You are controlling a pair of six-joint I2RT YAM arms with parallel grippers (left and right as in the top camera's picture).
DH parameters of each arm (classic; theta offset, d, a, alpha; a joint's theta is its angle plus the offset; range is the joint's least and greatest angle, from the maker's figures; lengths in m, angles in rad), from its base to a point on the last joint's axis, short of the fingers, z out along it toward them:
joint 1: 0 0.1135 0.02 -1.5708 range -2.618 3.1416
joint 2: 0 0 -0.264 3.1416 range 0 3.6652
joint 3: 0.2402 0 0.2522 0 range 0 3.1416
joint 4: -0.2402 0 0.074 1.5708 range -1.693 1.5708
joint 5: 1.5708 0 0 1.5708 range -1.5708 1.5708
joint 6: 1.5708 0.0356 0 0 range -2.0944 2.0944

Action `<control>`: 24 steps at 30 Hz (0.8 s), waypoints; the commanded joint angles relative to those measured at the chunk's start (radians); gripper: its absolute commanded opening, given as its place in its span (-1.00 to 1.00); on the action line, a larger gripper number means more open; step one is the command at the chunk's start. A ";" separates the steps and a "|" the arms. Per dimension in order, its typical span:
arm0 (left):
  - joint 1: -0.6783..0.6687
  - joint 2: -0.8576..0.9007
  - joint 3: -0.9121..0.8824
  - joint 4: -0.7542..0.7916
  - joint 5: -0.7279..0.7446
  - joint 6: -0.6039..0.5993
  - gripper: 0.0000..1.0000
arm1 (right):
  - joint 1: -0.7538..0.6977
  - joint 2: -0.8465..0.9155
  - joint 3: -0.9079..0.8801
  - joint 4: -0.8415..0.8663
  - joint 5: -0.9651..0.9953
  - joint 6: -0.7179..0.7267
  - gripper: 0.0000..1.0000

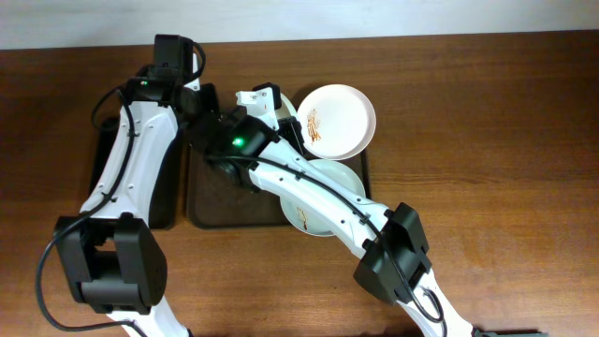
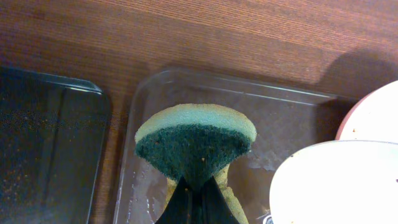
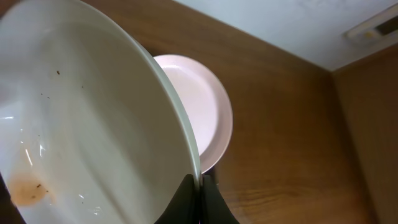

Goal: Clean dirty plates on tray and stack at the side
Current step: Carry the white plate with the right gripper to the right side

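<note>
A sponge (image 2: 193,140) is clamped in the left hand (image 2: 198,186) over the tray (image 2: 292,124). A white plate (image 3: 93,124) is gripped by its rim, tilted, in the right hand (image 3: 200,182) at the tray's far edge.

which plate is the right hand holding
The pale tilted plate with the brown smear, its rim pinched in the right hand. The white plate behind it is not gripped.

Black tray (image 2: 50,149) lies on wooden table (image 1: 487,187), green sponge (image 2: 196,146) nearby.
</note>
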 commanded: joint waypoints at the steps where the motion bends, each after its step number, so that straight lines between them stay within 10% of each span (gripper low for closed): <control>1: 0.029 -0.002 0.004 0.000 0.036 -0.021 -0.99 | -0.013 -0.014 0.013 -0.016 0.084 0.034 -0.92; 15: 0.055 -0.002 0.004 -0.011 0.046 -0.021 -0.99 | -0.372 -0.319 0.013 -0.165 -0.722 -0.086 -0.92; 24: 0.055 -0.002 0.004 -0.012 0.063 -0.021 -0.98 | -0.799 -0.401 0.003 -0.265 -0.757 -0.196 -0.92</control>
